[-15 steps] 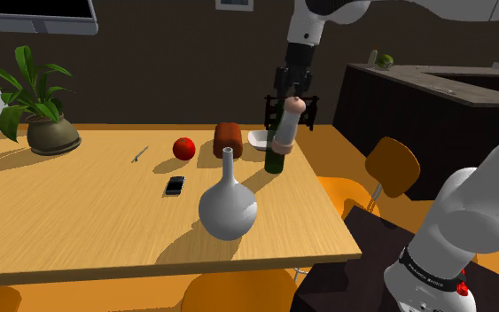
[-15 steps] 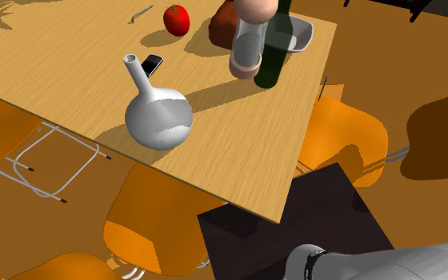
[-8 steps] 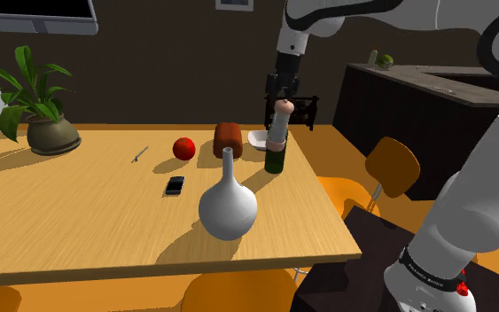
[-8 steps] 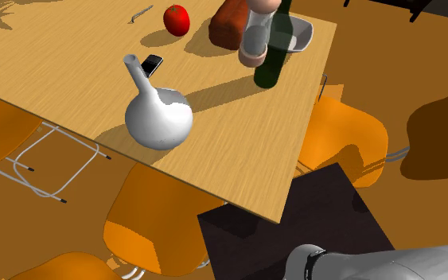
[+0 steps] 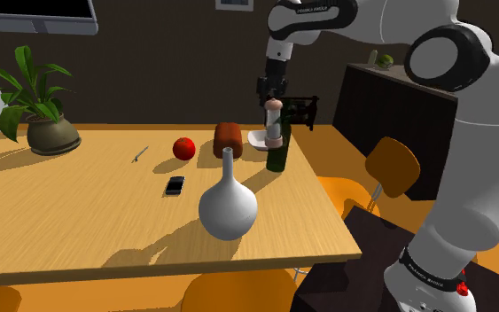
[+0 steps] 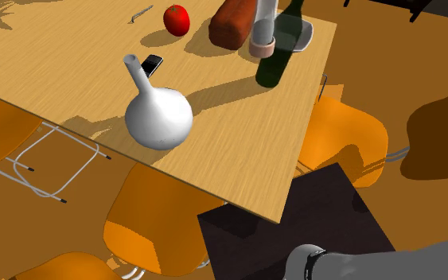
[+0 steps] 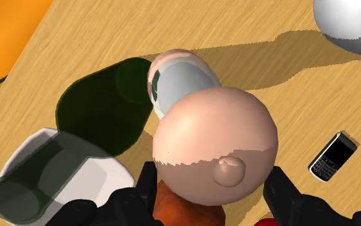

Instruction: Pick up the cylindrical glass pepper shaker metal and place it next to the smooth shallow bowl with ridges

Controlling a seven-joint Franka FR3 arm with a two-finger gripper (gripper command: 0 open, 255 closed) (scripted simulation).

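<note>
Pinkish and rounded, the knob of the pepper shaker (image 7: 214,144) is pinched between the two black fingers of the claw (image 7: 212,183). The shaker's glass body hangs just beside the dark green bottle (image 7: 102,115), between that bottle and a brown loaf (image 5: 228,137). The white bowl (image 7: 99,185) lies just beside the bottle too; we cannot tell whether they touch. We judge the bottle to be the main hazard. It stands so close to the shaker that a sideways drift on the way down could knock it onto the bowl or off the table (image 5: 88,213). A smooth round knob is also a poor hold, and the shaker looks tilted, so it could slip or land crooked. The wrist view gives us the grip itself and the bottle's neck seen across the bowl. The shoulder view gives us the shaker's height instead, seemingly clear of the table and level with the bottle's neck.
</note>
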